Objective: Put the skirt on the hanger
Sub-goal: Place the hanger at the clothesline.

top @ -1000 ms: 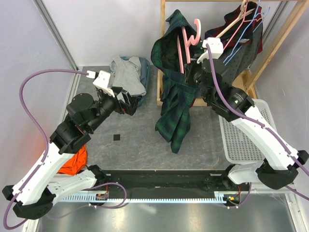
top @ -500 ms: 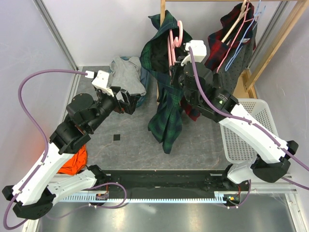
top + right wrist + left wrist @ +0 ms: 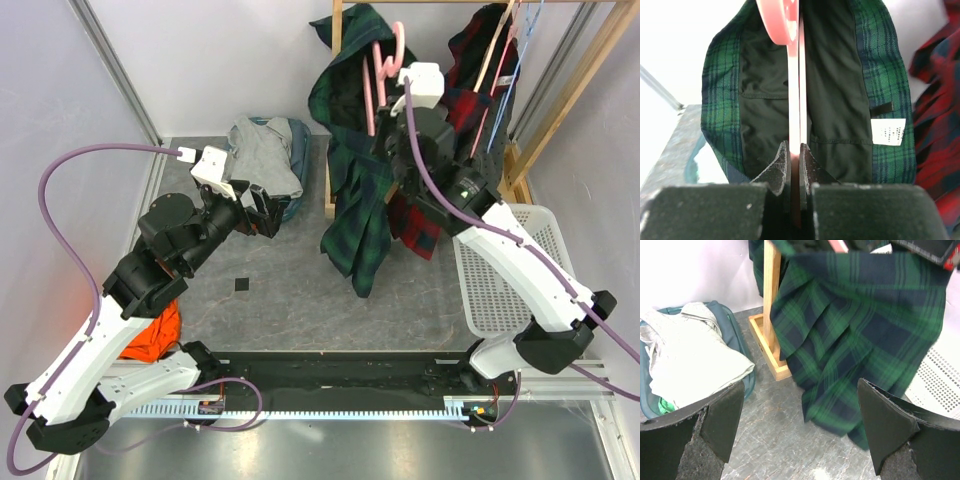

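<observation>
A green and navy plaid skirt [image 3: 357,170] hangs from a pink hanger [image 3: 383,78] in the air beside the wooden rack [image 3: 337,110]. My right gripper [image 3: 390,140] is shut on the pink hanger [image 3: 794,75], whose flat bar sits between the jaws, with the skirt's dark lining [image 3: 835,100] behind it. My left gripper [image 3: 268,212] is open and empty over the table, left of the skirt. In the left wrist view the skirt's pleated hem [image 3: 855,350] hangs ahead of the open fingers [image 3: 890,430].
A red plaid garment [image 3: 470,60] hangs on the rack with several other hangers [image 3: 505,50]. A grey garment in a teal tub [image 3: 262,155] sits at the back left. An orange cloth [image 3: 150,335] lies at the left. A white basket [image 3: 500,290] stands at the right.
My right arm swung the hanger and skirt left, then back right and higher toward the rack's rail. The left arm has not moved.
</observation>
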